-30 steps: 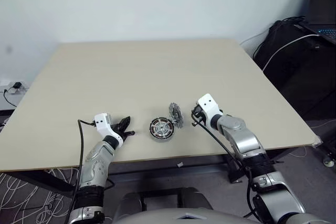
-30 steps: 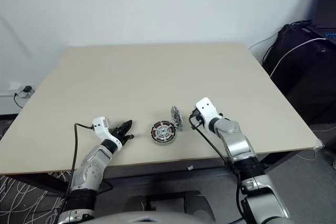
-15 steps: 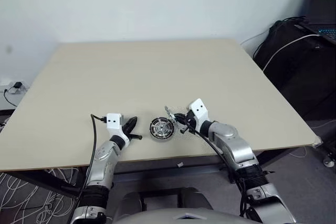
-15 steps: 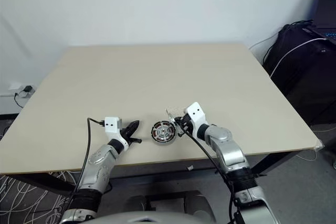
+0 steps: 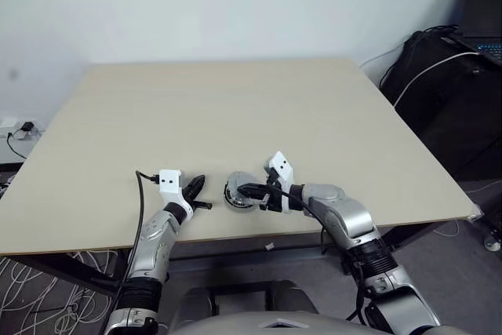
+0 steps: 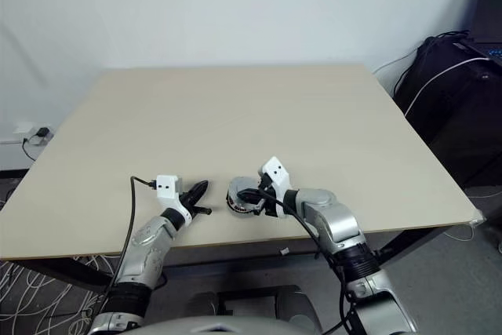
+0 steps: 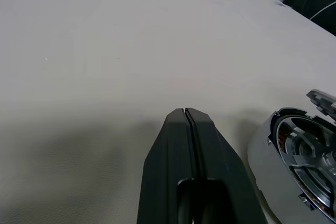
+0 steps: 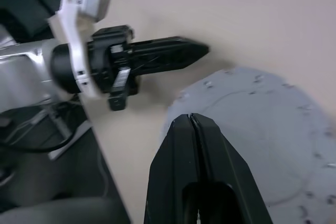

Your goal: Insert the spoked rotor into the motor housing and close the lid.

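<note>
Though shut, right tool (image 5: pixel 240 189) over lid (image 8: pixel 262 140).

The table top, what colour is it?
Pale beige, plain and unpatterned. The table top shows best in the left eye view.

Motor housing (image 5: pixel 238 191) on table (image 5: pixel 235 107) near front edge, between left pincer (image 5: pixel 198 186) and right pincer (image 5: pixel 243 191)

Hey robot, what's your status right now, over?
Both grippers shut, left empty beside housing. Right over grey lid, holding nothing. Table clear ahead.
</note>
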Tool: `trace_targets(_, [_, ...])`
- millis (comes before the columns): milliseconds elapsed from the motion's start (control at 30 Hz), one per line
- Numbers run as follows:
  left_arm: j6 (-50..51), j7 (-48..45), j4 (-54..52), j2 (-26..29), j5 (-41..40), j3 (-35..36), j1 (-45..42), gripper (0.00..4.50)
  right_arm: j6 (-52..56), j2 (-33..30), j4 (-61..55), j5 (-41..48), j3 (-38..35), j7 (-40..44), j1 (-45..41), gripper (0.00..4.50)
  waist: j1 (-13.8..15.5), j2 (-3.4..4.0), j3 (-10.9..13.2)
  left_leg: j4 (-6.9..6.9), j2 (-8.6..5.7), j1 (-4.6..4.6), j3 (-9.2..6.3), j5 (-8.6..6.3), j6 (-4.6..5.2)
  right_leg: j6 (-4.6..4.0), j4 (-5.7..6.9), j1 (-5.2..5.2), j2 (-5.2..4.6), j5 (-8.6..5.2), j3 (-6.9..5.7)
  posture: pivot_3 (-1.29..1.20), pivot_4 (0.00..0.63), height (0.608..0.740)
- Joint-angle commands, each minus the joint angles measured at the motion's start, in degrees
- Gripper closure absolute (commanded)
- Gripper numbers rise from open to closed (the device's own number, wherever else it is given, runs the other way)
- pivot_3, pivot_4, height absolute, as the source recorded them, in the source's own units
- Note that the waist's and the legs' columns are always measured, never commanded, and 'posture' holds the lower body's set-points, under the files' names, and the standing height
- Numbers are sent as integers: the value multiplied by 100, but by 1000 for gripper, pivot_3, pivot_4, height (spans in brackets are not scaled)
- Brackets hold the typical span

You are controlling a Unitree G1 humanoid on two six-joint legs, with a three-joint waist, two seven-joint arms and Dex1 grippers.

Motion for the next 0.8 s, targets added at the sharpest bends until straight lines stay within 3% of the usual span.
trace_targets(33, [5,-58,-207,31,-23,-22,-88,4500,36,69,143,76,30,108,-200,4449,-1,0,0,0,0,0,0,0,0,0,0,0,0,0,0,0,0,740])
trace_targets(533, [84,-61,-290,13,-59,-40,-46,4500,-426,487,1640,-440,319,36,-620,4449,-7,2,-3,5,0,3,-1,0,0,3,2,4,0,2,0,0,0,740])
trace_targets(800, [121,-37,-357,12,-107,2,28,4500,-1462,184,89,-582,26,-278,-392,4449,-1,4,-2,1,0,-4,0,0,-1,3,2,-5,0,1,0,0,0,740])
